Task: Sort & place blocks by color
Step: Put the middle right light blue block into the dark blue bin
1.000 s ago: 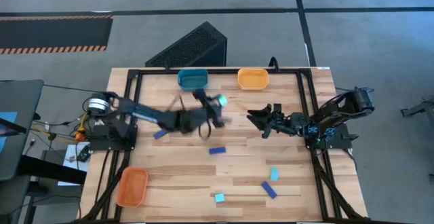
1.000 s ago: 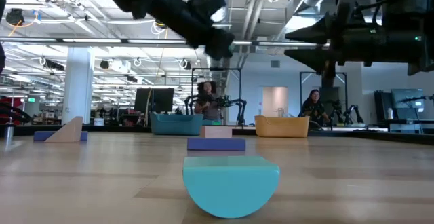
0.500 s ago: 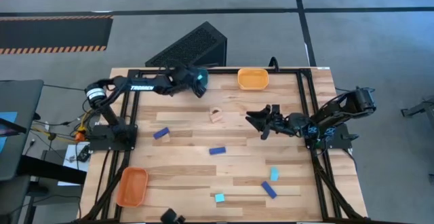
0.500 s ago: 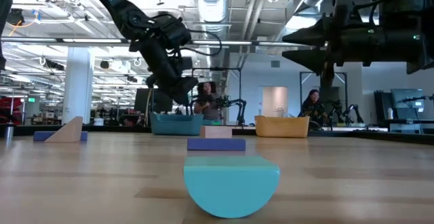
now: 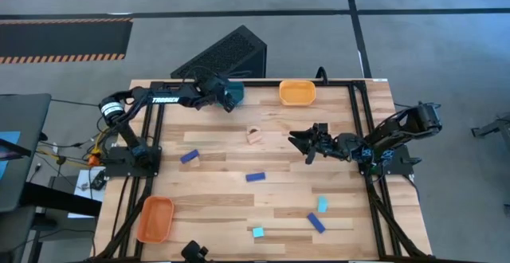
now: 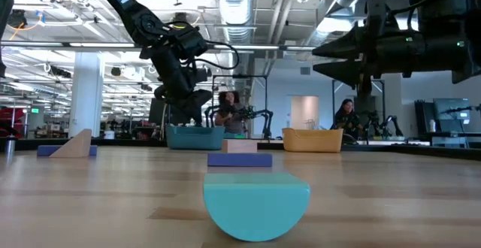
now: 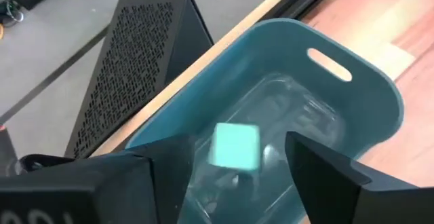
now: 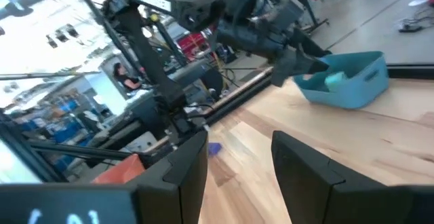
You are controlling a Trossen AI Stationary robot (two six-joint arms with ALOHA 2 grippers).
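Note:
My left gripper [image 5: 225, 96] hangs open over the teal tray [image 5: 236, 89] at the table's far edge. In the left wrist view a light cyan block [image 7: 235, 146] shows blurred between my spread fingers, touching neither, with the tray's floor [image 7: 298, 115] behind it. My right gripper [image 5: 307, 144] hovers open and empty above the table's right middle. Flat on the wood lie dark blue blocks [image 5: 189, 157] [image 5: 255, 177] [image 5: 316, 223], cyan blocks [image 5: 322, 205] [image 5: 258, 233] and a tan block [image 5: 254, 135].
An orange tray [image 5: 297, 93] sits at the far edge beside the teal one, and another orange tray [image 5: 155, 218] at the near left corner. A black perforated box [image 5: 227, 54] stands behind the table. People work in the room beyond [image 6: 347, 119].
My left arm has swung from the table's middle toward the far edge and now stands above the teal tray. The cyan block travelled with it and now shows loose between the fingers. The right arm has kept still.

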